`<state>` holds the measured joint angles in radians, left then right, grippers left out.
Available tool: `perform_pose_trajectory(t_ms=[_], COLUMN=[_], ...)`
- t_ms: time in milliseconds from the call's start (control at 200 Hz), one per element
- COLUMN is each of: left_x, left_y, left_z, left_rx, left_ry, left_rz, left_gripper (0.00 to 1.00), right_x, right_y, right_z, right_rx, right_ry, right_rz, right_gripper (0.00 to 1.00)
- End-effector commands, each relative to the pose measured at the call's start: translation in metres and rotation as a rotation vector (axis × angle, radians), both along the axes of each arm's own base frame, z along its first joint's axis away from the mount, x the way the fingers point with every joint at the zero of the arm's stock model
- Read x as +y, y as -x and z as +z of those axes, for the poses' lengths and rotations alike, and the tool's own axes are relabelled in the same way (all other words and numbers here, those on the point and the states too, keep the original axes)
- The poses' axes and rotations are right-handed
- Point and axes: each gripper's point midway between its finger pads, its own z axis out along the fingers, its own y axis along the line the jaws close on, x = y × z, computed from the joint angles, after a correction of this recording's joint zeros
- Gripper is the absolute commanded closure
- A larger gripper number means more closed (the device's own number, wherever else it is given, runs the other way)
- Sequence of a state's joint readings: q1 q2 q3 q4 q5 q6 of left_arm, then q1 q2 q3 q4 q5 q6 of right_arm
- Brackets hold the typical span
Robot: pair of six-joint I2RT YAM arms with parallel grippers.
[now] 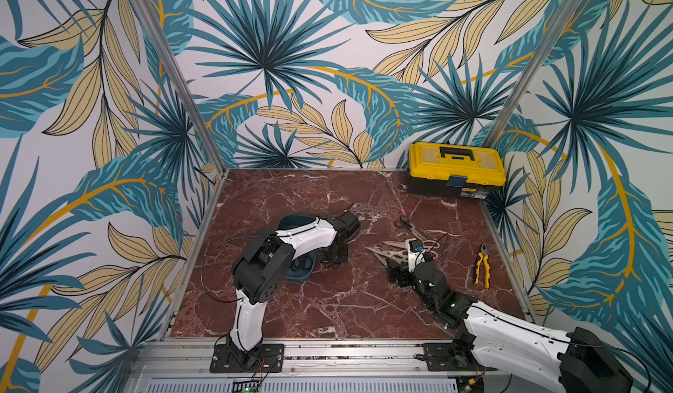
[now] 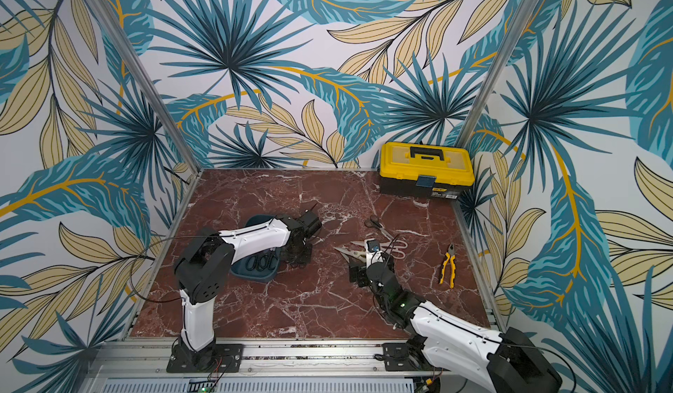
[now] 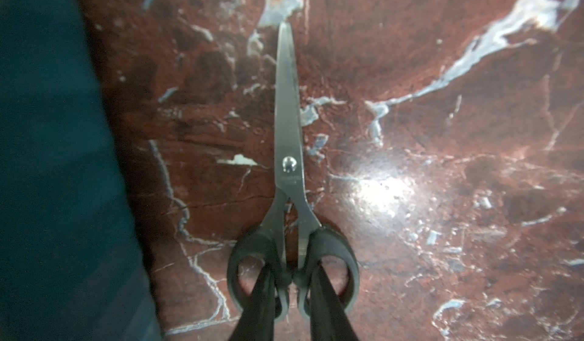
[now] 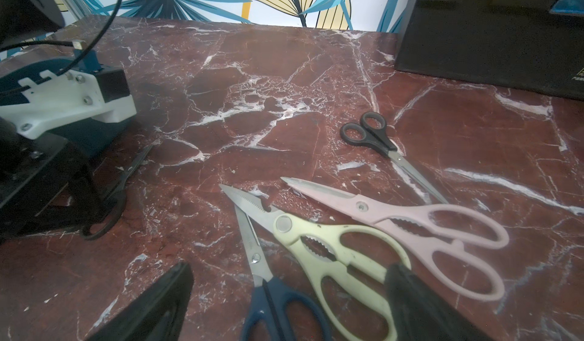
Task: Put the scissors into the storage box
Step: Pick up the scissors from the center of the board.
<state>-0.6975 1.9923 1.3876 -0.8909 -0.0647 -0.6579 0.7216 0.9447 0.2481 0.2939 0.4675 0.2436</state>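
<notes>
- The left gripper [image 3: 292, 279] pointed down at the table [image 1: 327, 307], just beside the storage box [image 1: 299, 276].
- Its fingers [image 3: 262, 298] were clenched on the black-handled scissors [image 3: 289, 128], one finger in each handle loop, squeezing the inner bars between them.
- That pair lay with its blades closed on the red marble, near the box's teal wall but not touching it.
- In a top view, the black handle loops [image 2: 260, 262] of other scissors showed inside the box, partly hidden by the left arm.
- The right gripper [image 4: 290, 266] hung low over a cluster of scissors with its fingers spread wide, grasping nothing.
- Under it lay the blue-handled scissors [image 4: 268, 292] and the cream scissors [image 4: 331, 248], their blades crossing.
- One finger covered part of the cream handle; whether it touched could not be told.
- The pink scissors [image 4: 410, 222] lay just beside the cream pair.
- The small black scissors [image 4: 373, 137] lay beyond them, towards the yellow toolbox [image 1: 455, 169] in the far corner.
- The pliers [image 1: 481, 269] lay apart, near the table's right edge.
</notes>
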Motion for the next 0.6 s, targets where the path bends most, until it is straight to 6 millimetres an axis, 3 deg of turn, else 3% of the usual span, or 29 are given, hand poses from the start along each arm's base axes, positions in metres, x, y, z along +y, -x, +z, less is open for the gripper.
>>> perform_pose_trajectory(t_ms=[0, 65, 316, 596], left_x=[0.004, 0.003, 0.0, -0.005], left_y=[-0.007, -0.008, -0.017, -0.027], left_z=[-0.014, -0.012, 0.014, 0.06], left_rx=[-0.004, -0.003, -0.061, -0.136], left_ry=[-0.044, -0.045, -0.065, -0.037], left_rz=[-0.018, -0.021, -0.039, -0.048], left_gripper=[0.92, 1.0, 1.0, 1.0], right_x=[-0.001, -0.001, -0.002, -0.002], right_y=[-0.003, -0.003, -0.003, -0.004], right_z=[0.004, 0.003, 0.003, 0.001], right_rx=[-0.001, 0.001, 0.005, 0.014], right_ry=[-0.002, 0.001, 0.004, 0.011], right_rz=[-0.022, -0.023, -0.028, -0.034], right_gripper=[0.0, 0.0, 0.0, 0.0])
